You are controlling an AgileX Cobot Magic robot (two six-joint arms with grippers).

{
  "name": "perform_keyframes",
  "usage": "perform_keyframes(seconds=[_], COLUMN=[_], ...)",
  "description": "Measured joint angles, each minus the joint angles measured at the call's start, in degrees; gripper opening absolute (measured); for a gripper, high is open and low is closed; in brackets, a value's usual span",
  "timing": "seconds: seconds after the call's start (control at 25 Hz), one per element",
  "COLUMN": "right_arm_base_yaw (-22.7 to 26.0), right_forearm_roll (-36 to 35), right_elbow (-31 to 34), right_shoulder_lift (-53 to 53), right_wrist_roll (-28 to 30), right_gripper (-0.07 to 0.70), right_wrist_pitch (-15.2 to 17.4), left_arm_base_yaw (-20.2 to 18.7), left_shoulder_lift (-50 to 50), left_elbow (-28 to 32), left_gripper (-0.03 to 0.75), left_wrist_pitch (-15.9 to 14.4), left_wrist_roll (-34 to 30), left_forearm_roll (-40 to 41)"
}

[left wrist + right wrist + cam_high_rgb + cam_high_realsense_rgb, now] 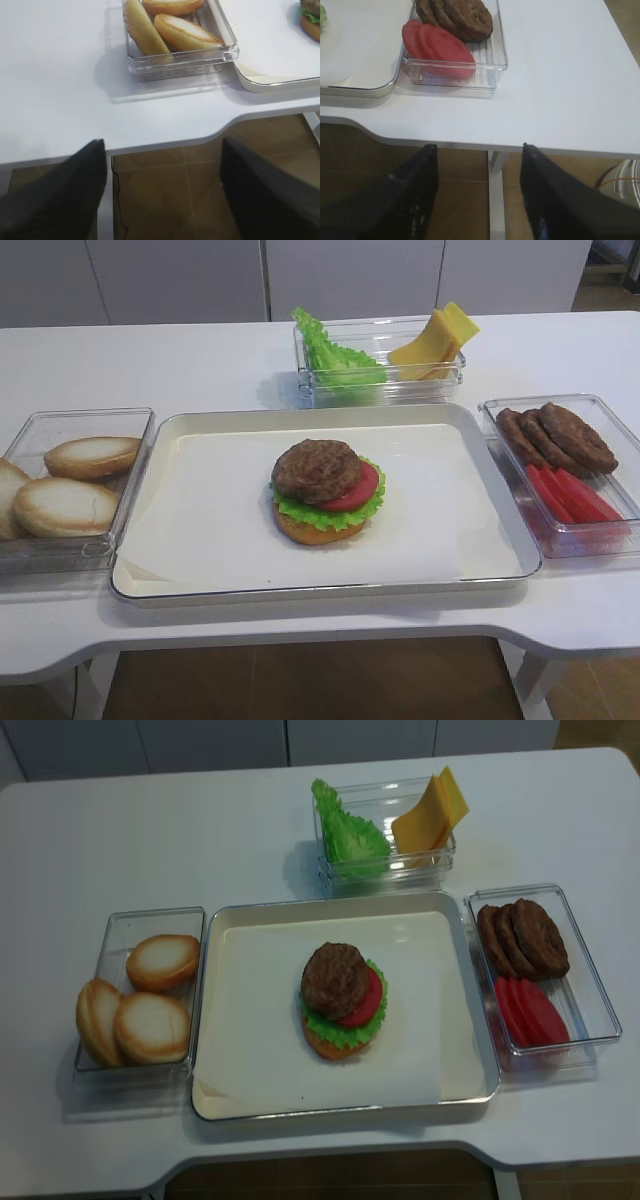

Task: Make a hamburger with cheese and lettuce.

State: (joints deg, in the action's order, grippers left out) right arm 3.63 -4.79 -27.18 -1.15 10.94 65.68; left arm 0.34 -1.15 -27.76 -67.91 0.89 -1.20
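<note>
The hamburger [325, 492] [342, 998] sits mid-tray [210, 570]: bun base, frilly green leaf, tomato disc, brown patty on top. Spare lettuce [330, 358] [345, 832] and yellow cheese slices [435, 343] [432, 813] lean in a clear box behind the tray. My right gripper [479, 150] hangs open and empty off the table's front edge, below the patty box. My left gripper [162, 145] is open and empty too, off the front edge below the bun box. Neither gripper appears in the high views. An edge of the hamburger [311, 20] shows in the left wrist view.
A clear box of pale bun halves [70, 490] [175, 27] stands left of the tray. On the right, another box holds brown patties [555, 435] [457, 17] and red tomato slices [570, 495] [437, 45]. The table's front edge [300, 640] curves inward.
</note>
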Motion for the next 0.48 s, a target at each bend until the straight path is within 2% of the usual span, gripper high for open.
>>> perform_keyframes(seconds=[0.48], right_arm_base_yaw=[0.0], right_forearm_roll=[-0.2], right_elbow=[0.0], right_shoulder_lift=[0.0], right_wrist_roll=[-2.7], right_gripper=[0.397], right_wrist_pitch=[0.0], left_arm_base_yaw=[0.0], left_shoulder_lift=[0.0], left_elbow=[0.0], left_gripper=[0.528], left_wrist_pitch=[0.0], left_wrist_roll=[0.0], left_forearm_roll=[0.0])
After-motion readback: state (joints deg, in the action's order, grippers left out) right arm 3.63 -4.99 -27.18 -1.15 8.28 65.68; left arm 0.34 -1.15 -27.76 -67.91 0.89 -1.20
